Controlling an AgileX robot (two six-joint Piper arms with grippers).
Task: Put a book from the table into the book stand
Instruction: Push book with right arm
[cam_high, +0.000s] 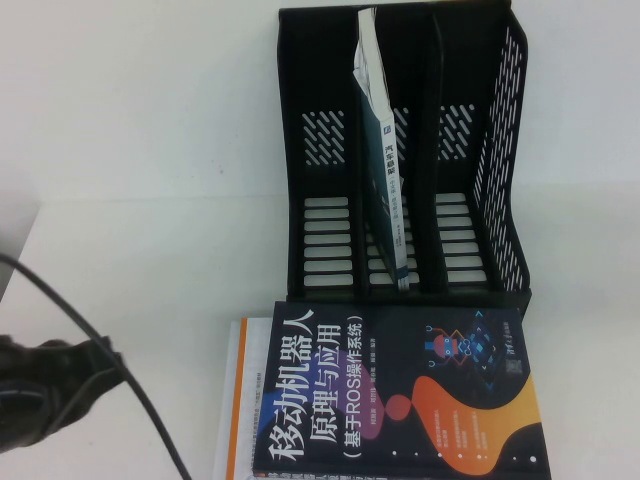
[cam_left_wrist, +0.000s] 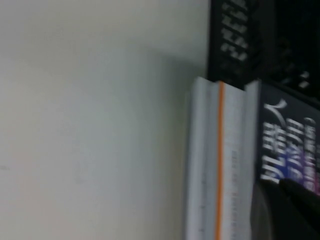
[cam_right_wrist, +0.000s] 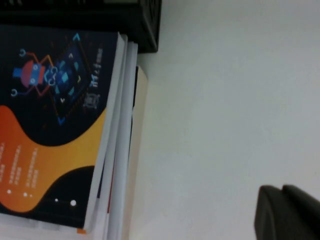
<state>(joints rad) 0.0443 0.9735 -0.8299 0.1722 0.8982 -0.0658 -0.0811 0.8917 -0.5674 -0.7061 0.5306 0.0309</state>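
Observation:
The book (cam_high: 400, 395) is dark navy with a large white Chinese title and orange and purple shapes. It lies flat on the table (cam_high: 130, 200), on top of a white orange-edged book (cam_high: 243, 400), just in front of the black book stand (cam_high: 330, 170). Its cover also shows at the left of the right wrist view (cam_right_wrist: 50, 125). My left arm (cam_high: 55, 385) sits low at the left, apart from the stack. The left gripper (cam_left_wrist: 295, 210) is shut and shows dark beside the book's title (cam_left_wrist: 285, 155). My right gripper (cam_right_wrist: 282, 195) hangs shut over bare table to the right of the stack, holding nothing.
A thin white-and-blue book (cam_high: 385, 150) stands tilted in the stand's middle slot. The left and right slots hold nothing. A black cable (cam_high: 100, 350) runs across the left arm. The stack's front edge runs past the bottom of the high view.

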